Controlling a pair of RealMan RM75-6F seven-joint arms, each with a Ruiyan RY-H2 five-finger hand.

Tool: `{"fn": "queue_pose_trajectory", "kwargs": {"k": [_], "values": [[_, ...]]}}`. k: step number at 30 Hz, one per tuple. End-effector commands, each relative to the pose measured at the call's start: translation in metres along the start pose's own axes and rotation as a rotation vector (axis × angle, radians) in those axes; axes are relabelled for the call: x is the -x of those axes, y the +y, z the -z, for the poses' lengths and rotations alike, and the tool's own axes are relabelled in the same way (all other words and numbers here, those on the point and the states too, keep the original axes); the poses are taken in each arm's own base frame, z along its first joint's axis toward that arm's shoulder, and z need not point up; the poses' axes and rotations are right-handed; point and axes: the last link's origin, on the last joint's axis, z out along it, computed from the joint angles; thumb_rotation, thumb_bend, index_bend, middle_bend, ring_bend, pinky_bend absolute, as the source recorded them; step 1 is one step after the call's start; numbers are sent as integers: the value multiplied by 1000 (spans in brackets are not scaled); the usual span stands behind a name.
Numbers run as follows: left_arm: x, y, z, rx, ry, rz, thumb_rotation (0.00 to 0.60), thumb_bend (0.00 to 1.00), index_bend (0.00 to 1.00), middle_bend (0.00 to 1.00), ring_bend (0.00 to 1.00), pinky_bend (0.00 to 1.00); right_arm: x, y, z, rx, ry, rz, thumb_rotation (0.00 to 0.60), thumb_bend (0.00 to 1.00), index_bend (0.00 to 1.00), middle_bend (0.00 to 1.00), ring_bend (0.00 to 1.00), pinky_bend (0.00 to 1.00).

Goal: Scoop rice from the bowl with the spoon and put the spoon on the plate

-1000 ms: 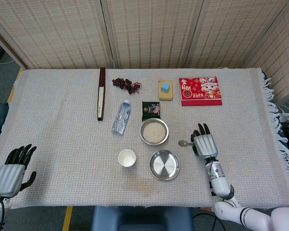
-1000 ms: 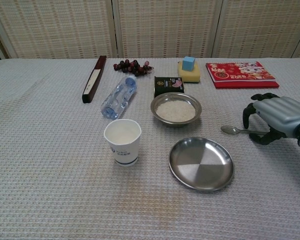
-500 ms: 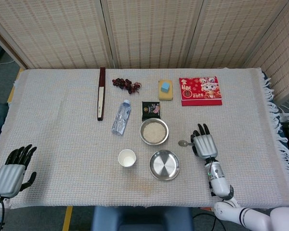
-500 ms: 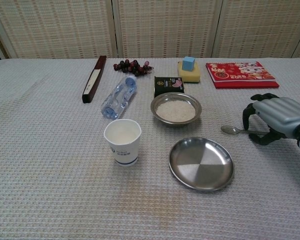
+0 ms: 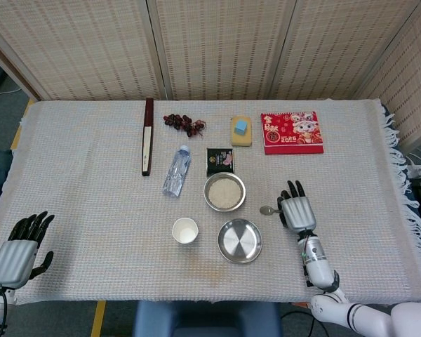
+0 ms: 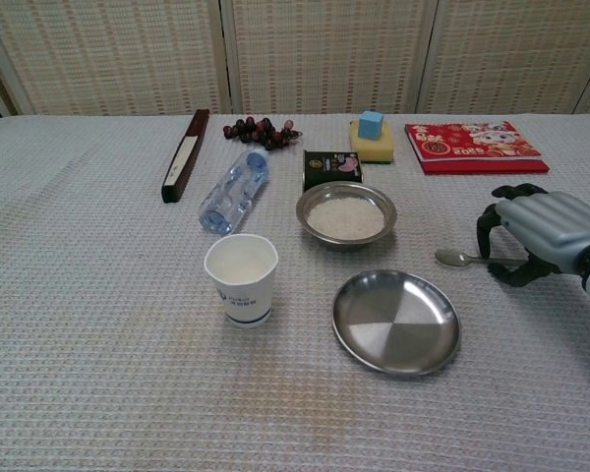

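A pale woven cloth (image 6: 98, 324) covers the table before cane screens. The small metal spoon (image 6: 459, 258) lies flat on it, bowl toward the plate (image 6: 396, 322), its handle under the right hand (image 6: 541, 234), whose fingers curl over it; whether they grip it is unclear. The rice bowl (image 6: 346, 212) sits beyond the plate. The left hand (image 5: 17, 247) rests open, well apart.

Lighting: bright, even, diffuse; both views sharp.
Shadows soft and short under objects; mild sheen on the steel plate (image 6: 396, 322); no blur, slight darkening at head-view corners.
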Motion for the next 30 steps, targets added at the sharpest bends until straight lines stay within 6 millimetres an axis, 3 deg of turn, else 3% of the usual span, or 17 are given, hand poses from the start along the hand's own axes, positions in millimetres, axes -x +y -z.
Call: {"fn": "queue_pose_trajectory", "kwargs": {"k": [1,15,30], "values": [[0,0,0,-1,-1,0,600,415,0,0,0,89,0,0,0,0,1,3,600,332,523,309,0,0],[0,0,0,-2,-5,0,600,416,0,0,0,89,0,0,1,2,10,4,600,337,579,380,45,0],[-1,0,1,2,-3,1,600,417,0,0,0,90,-3,-3,3,-6,67,32,600,355,746,510,147,72]]}}
